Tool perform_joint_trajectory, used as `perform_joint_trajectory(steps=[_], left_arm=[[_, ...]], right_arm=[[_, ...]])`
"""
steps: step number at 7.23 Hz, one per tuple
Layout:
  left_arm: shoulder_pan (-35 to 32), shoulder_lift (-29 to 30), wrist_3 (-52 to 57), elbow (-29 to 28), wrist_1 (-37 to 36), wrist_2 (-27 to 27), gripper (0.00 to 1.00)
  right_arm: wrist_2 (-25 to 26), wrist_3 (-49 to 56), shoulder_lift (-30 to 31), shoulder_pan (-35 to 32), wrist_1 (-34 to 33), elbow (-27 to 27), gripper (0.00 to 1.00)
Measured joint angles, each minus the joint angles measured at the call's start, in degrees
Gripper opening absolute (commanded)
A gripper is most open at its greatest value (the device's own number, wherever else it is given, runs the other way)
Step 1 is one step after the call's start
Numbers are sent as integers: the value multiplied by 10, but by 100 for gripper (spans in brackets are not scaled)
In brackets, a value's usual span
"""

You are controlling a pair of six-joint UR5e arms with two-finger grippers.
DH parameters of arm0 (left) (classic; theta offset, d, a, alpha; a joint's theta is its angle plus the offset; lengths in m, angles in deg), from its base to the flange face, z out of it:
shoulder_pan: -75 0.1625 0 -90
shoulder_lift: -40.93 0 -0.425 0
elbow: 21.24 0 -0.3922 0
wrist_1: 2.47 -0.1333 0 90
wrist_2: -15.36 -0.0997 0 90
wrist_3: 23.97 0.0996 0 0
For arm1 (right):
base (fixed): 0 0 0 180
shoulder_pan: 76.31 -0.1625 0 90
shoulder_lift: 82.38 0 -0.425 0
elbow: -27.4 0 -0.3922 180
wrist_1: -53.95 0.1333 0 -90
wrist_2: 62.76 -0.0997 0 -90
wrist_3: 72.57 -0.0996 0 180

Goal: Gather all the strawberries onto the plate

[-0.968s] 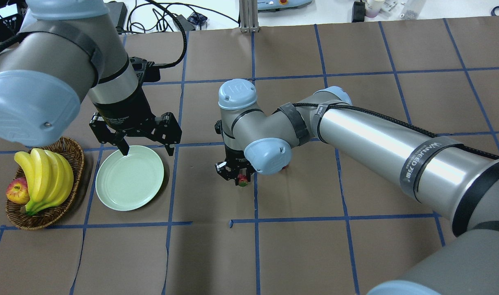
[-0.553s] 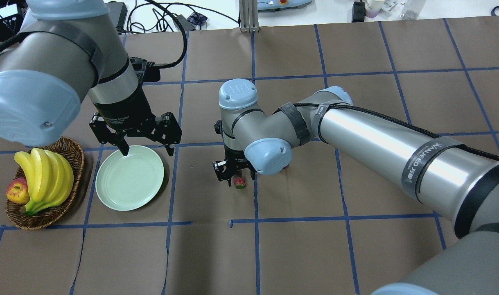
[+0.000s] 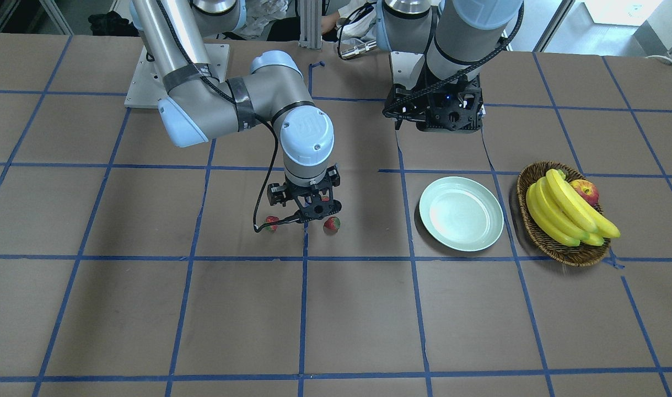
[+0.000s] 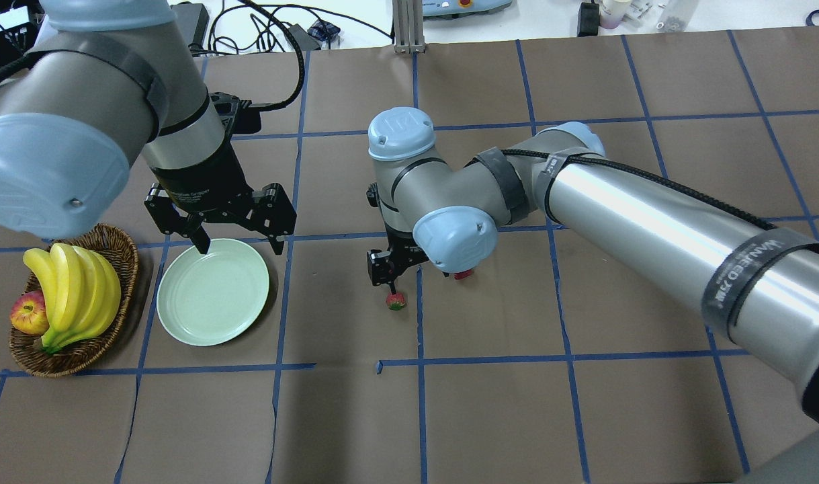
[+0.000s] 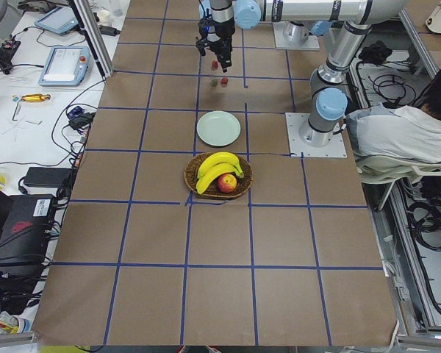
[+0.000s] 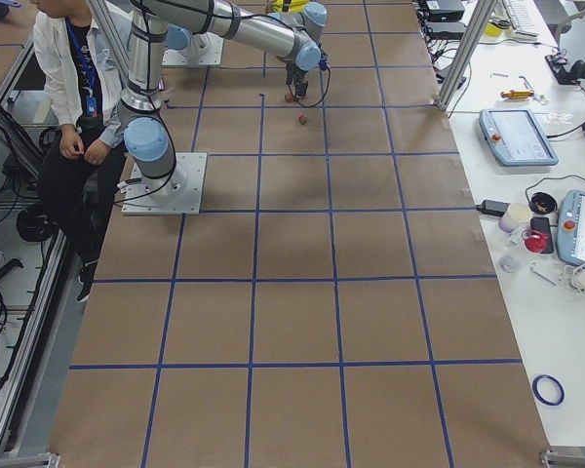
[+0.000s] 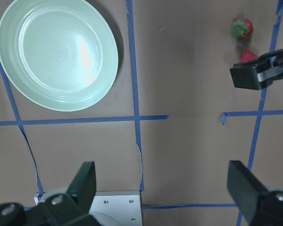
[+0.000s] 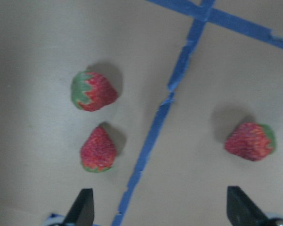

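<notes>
Front view: the plate (image 3: 461, 214) is seen empty, so nothing is judged done. All the strawberries (image 3: 331, 223) lie on the bench (image 3: 148, 309) beneath the right tool (image 3: 305, 212).

Overhead: the left tool (image 4: 241, 245) is held spread above the plate's far rim.

Right wrist view: three red, green-capped strawberries are shown lying loose. The right tool is spread wide, and nothing is clamped.

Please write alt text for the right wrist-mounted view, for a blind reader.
Three strawberries lie on brown paper: two left of a blue tape line, one right of it. The right tool is open, fingertips at the bottom edge.
</notes>
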Motion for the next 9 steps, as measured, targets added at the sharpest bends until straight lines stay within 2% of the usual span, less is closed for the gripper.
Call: perform_joint_trajectory(steps=[2,3,6,9], left_arm=[[0,0,1,1,0,0,100],[0,1,1,1,0,0,100],[0,1,-4,1,1,0,100],[-3,2,-6,9,1,1,100]], right_arm=[[25,83,20,46,8,-5,100],[28,89,21,59,7,-10,100],[20,-40,15,69,0,-40,100],[-1,-68,-5,69,-69,-77,100]])
